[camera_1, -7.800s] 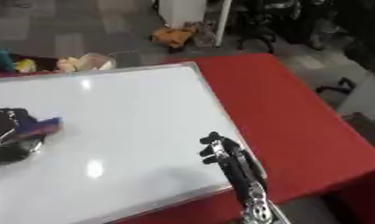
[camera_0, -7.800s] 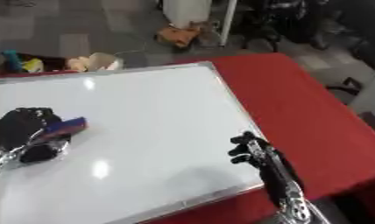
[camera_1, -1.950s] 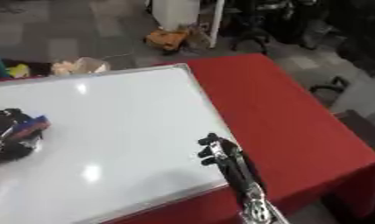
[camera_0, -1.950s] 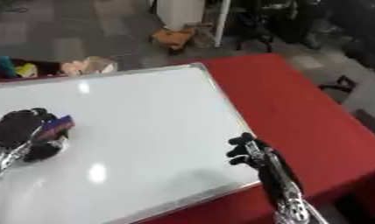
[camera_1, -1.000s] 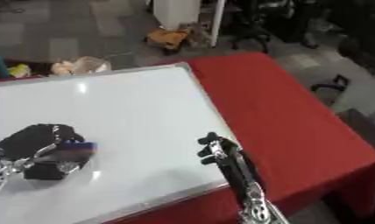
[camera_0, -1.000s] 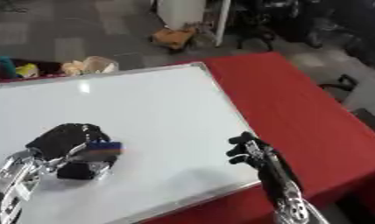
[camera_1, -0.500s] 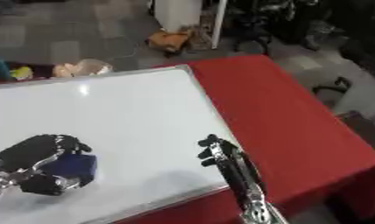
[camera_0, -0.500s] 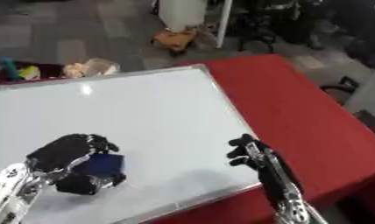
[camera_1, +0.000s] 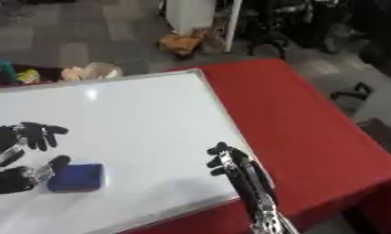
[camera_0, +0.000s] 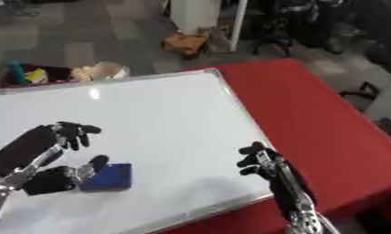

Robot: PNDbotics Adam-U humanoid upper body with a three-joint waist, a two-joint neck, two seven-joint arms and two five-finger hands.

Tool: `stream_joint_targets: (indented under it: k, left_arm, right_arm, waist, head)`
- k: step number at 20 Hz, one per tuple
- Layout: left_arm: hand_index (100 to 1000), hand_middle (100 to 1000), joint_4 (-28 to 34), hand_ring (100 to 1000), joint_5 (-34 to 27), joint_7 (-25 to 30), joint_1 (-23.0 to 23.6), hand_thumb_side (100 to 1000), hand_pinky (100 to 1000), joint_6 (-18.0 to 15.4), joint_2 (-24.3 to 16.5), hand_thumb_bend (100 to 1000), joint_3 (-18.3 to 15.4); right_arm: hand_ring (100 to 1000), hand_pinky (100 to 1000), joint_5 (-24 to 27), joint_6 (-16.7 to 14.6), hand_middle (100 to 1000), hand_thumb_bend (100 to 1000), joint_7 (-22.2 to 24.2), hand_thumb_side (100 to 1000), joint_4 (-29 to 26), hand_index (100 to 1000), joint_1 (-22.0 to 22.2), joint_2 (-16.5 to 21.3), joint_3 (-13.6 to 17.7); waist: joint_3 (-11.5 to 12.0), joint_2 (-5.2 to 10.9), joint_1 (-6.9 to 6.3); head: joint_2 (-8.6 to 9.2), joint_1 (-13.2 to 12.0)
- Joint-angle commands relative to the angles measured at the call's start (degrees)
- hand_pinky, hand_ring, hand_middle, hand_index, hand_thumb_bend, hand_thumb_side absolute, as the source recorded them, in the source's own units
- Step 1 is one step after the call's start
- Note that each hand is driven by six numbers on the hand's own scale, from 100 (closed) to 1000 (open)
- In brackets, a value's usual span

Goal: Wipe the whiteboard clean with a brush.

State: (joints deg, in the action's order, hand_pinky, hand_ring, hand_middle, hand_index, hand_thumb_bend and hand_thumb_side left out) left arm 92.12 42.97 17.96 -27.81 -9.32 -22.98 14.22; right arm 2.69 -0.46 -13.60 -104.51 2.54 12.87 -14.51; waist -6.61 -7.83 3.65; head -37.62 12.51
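Observation:
A white whiteboard (camera_0: 166, 109) with a silver frame lies flat on the red table (camera_0: 326, 119); I see no marks on it. The brush, a small blue block (camera_0: 109, 177), lies on the board near its front left. My left hand (camera_0: 39, 151) is beside it on the left, open, with the fingers lifted and spread above the board and the thumb reaching toward the brush's left edge. My right hand (camera_0: 261, 161) hovers open above the board's front right frame, fingers up, holding nothing.
Bare red table runs along the board's right side to the edge. Beyond the far edge, the floor holds colourful clutter (camera_0: 39, 75), an orange object (camera_0: 187, 43) and black chair bases (camera_0: 303, 27).
My left hand slid the brush rightward and toward the front of the board, then opened; its fingers now stand off the brush. The right hand stayed put.

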Motion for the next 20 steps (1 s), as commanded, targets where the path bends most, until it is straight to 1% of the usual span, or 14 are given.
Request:
stream_joint_targets:
  k: [1,4,7,13,18,20]
  left_arm:
    - [887,562,2.73,545,-2.92,-1.62,0.35,951,558,2.79,-1.57,364,-3.40]
    - [893,556,4.20,538,-5.71,-1.81,1.27,921,558,5.54,-1.91,348,-4.46]
    - [899,545,5.34,528,-8.74,-1.43,1.67,873,557,7.19,-2.38,339,-5.21]
    - [906,534,5.49,516,-14.81,-0.83,2.07,823,554,8.15,-3.62,334,-6.89]
    - [914,534,5.20,516,-19.67,-0.85,2.55,765,565,8.76,-4.67,358,-8.44]
    - [919,537,5.17,519,-20.66,-0.99,2.70,752,569,8.93,-4.79,367,-8.97]
  right_arm:
    - [639,606,0.05,-0.16,482,100,-0.24,874,-0.46,688,-0.23,0.86,0.44]
    - [639,606,0.07,-0.23,482,100,-0.24,874,-0.45,688,-0.31,0.88,0.43]
    - [639,606,0.04,-0.23,482,100,-0.35,873,-0.49,688,-0.16,0.84,0.53]
    - [639,606,0.02,-0.19,482,100,-0.47,873,-0.49,687,-0.07,0.82,0.61]
    - [639,606,-0.03,-0.22,482,100,-0.54,873,-0.43,687,-0.04,0.79,0.65]
    - [639,606,-0.10,-0.21,482,100,-0.53,872,-0.46,687,-0.01,0.85,0.62]
  waist:
    - [0.22,0.74,-0.25]
    - [0.37,0.75,-0.25]
    - [0.41,0.78,-0.15]
    - [0.50,0.86,-0.14]
    - [0.64,0.88,-0.13]
    - [0.73,0.87,-0.14]
  head:
    - [0.77,-1.73]
    - [0.68,-2.77]
    - [0.45,-2.64]
    - [0.27,-2.60]
    - [0.11,-2.30]
    - [0.10,-2.40]
